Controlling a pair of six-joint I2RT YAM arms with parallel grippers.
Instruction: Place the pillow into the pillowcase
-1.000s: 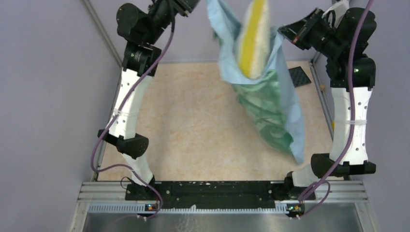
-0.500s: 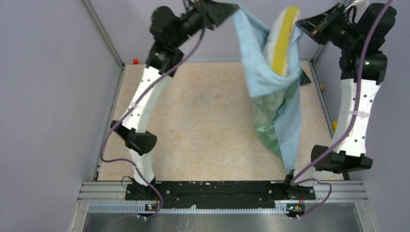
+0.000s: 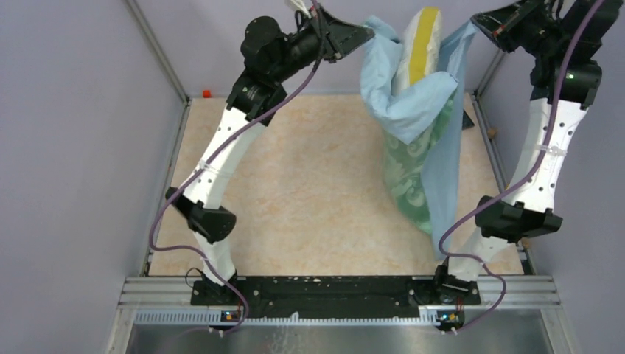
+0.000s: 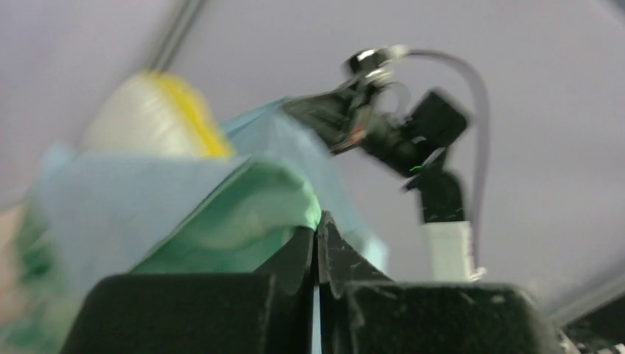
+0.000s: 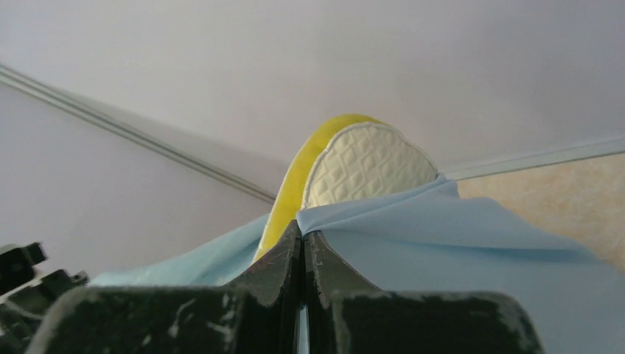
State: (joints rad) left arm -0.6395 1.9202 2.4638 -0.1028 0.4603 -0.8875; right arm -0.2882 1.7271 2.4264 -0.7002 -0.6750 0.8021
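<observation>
The light-blue pillowcase [image 3: 413,99] hangs in the air above the far right of the table, its green patterned side [image 3: 410,177] showing lower down. The cream pillow [image 3: 419,51] with its yellow band stands upright inside it, its top sticking out of the opening. My left gripper [image 3: 366,31] is shut on the left edge of the opening; the left wrist view shows green and blue fabric [image 4: 243,214] pinched at the fingertips. My right gripper [image 3: 475,23] is shut on the right edge; the right wrist view shows blue fabric [image 5: 457,236] and the pillow top [image 5: 365,164].
A beige tabletop [image 3: 309,184] lies below, with grey walls on three sides. A dark mat [image 3: 467,120] lies at the far right edge, partly behind the fabric. A small red thing [image 3: 207,94] sits at the far left corner. Both arms reach high toward the back wall.
Both grippers have moved to the right with the pillowcase. The left arm has swung right. The pillow has sunk lower in the case and stands more upright.
</observation>
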